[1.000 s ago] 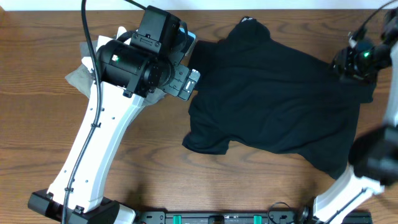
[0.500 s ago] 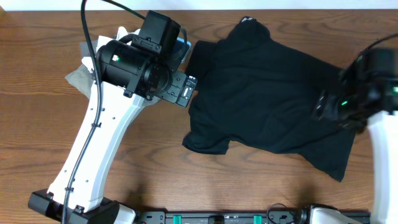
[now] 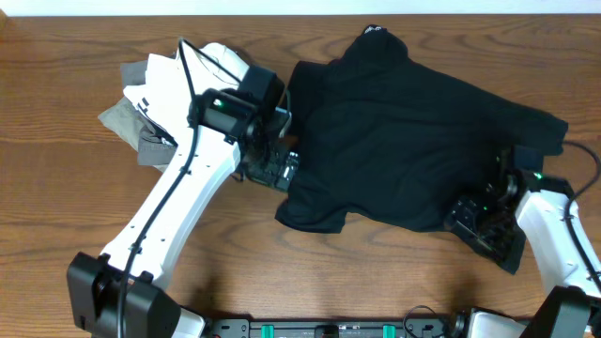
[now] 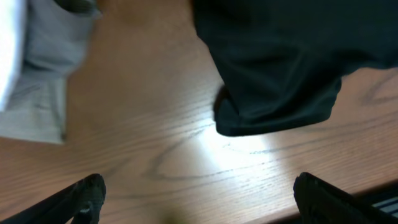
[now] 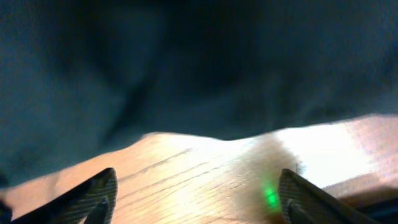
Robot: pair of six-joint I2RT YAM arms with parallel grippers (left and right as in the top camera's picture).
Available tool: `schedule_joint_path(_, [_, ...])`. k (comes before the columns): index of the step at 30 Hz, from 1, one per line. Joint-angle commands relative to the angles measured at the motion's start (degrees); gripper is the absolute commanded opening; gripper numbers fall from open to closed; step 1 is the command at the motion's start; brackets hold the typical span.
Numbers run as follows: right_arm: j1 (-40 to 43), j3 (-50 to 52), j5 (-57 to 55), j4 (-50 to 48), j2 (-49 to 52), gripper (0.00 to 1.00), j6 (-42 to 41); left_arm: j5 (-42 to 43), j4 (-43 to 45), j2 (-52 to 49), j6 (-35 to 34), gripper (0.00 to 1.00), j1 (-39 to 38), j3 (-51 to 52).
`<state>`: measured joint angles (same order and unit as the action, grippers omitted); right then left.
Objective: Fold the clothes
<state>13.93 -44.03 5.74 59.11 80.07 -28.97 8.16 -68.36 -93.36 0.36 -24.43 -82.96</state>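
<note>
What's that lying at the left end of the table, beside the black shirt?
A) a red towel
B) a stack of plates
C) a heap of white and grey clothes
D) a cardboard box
C: the white and grey clothes lie bunched on the wooden table, to the left of the spread black T-shirt.

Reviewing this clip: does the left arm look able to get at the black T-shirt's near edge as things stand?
Probably yes. The left gripper is open right beside the black T-shirt, and its wrist view shows only bare table before the cloth's edge; nothing seems to block it.
</note>
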Motion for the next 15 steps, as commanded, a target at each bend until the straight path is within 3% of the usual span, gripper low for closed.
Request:
schedule_joint_path(1, [5.3,2.3,-0.6,-0.4,-0.9,0.87,-2.7,5.0,1.7,-0.2,-1.3,0.98,0.2,3.1])
schedule_joint_path(8, [16.3,3.0,-2.1,-1.7,-0.9,0.88,-0.7,6.4,4.9,-0.3,-1.3,0.98,0.2,8.2])
schedule_joint_path(15, [18.8,6.6,-2.5,-9.2,-0.9,0.82,-0.8,6.4,6.0,-0.3,-1.3,0.98,0.2,8.7])
